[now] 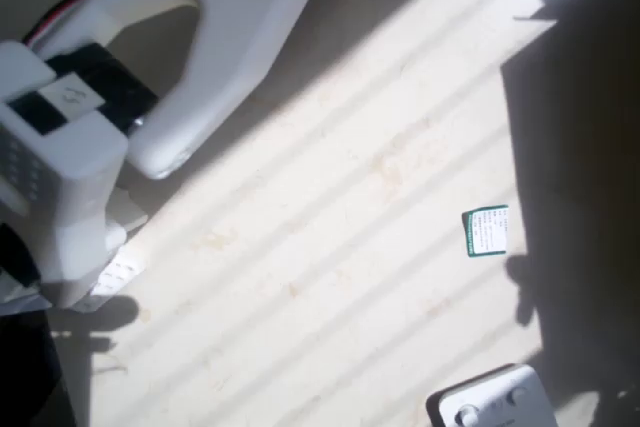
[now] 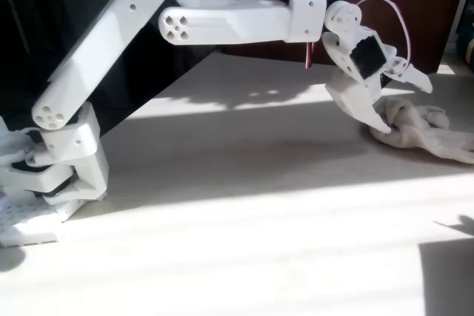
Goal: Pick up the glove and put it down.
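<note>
At the far right of the table (image 2: 244,205) in the fixed view, the gripper (image 2: 381,105) is tipped down over the near end of the glove (image 2: 418,129), its jaws spread fairly wide: the thick lower finger presses into or just beside the bunched fabric at the glove's 9 o'clock edge, while the thin upper finger juts out toward 3 o'clock, above the cloth and clear of it. Nothing is clamped. That spread, straddling stance suits a grasp about to be closed (my reading, given that the glove lies flat and uncarried). The arm (image 2: 229,20) is stretched nearly level from its base (image 2: 59,168) at 9 o'clock, presumably because the glove lies well out from that base.

The glove rests on the table as a lumpy beige heap, its stubby fingers trailing toward 4 o'clock, where the frame edge cuts them off. Whether the lower finger sits under a fold or merely against it cannot be told; glare and shadow blur that contact.

From overhead, part of the arm's white body (image 1: 220,37) crowds the 10 o'clock corner. A small green-edged card (image 1: 486,231) lies at 3 o'clock, and a white device with buttons (image 1: 495,402) is clipped by the bottom edge at 5 o'clock (both well apart from each other). Deep shadow swallows the right side.
</note>
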Tool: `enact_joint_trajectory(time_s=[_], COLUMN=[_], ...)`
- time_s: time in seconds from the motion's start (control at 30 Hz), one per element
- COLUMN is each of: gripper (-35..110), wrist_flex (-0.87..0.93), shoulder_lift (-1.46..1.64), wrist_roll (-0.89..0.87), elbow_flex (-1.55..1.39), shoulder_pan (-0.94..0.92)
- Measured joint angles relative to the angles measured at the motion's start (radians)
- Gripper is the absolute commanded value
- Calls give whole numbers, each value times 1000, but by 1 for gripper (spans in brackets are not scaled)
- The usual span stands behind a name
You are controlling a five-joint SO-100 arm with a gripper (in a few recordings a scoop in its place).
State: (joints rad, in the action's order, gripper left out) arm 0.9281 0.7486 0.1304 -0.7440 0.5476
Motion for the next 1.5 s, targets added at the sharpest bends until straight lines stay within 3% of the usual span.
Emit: enact_joint_trajectory(time_s=[0.47,0.8,1.5], gripper=[30,-2,0], wrist_flex=[2,2,2], shoulder_lift=[-169,-172,-172], wrist_roll=[0,-6,-3], elbow_flex=[192,212,219], shoulder_pan=[-5,-8,-12])
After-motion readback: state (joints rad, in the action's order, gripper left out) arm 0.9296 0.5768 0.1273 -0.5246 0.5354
